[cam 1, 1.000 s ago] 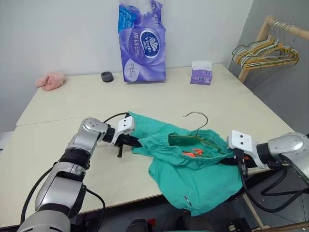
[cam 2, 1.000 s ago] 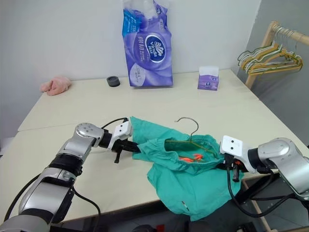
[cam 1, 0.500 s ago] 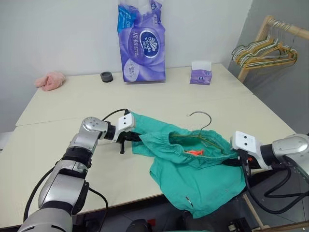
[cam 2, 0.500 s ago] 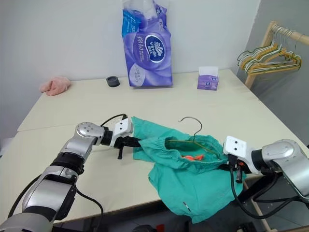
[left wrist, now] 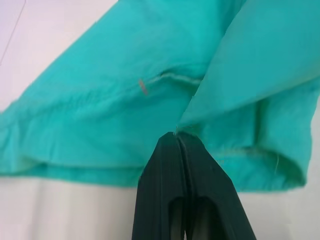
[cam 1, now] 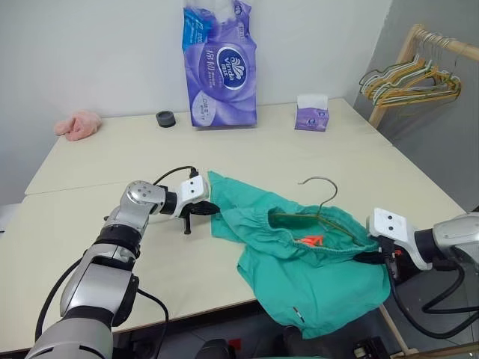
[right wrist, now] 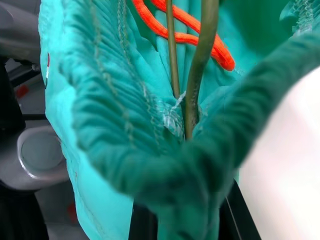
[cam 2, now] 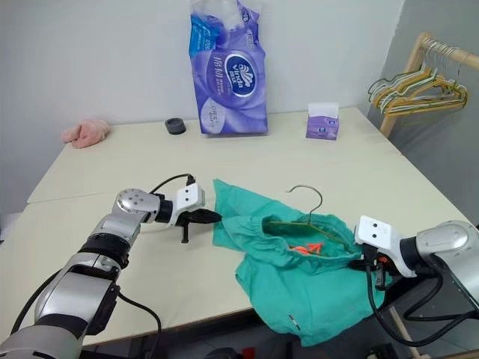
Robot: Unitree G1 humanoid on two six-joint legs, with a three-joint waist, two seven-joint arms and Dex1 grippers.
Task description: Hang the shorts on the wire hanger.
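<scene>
**Soft shorts, thin wire**

While the teal shorts [cam 1: 303,250] lay at the near edge of the desk [cam 1: 97,161], partly hanging off, the left claw [cam 2: 212,217] was closed on a leg hem. The right claw [cam 1: 366,258] pinched the waistband. The wire hanger [cam 1: 318,206] sat inside the waist. The cloth looked light and floppy, best held by hems. Behind them, the desk had open room.

The shorts [cam 1: 307,254] are laid over the front right edge of the counter [cam 1: 247,153], with the wire hanger [cam 1: 318,206] inside the waistband. The tissue pack [cam 1: 219,63] is placed behind.
</scene>
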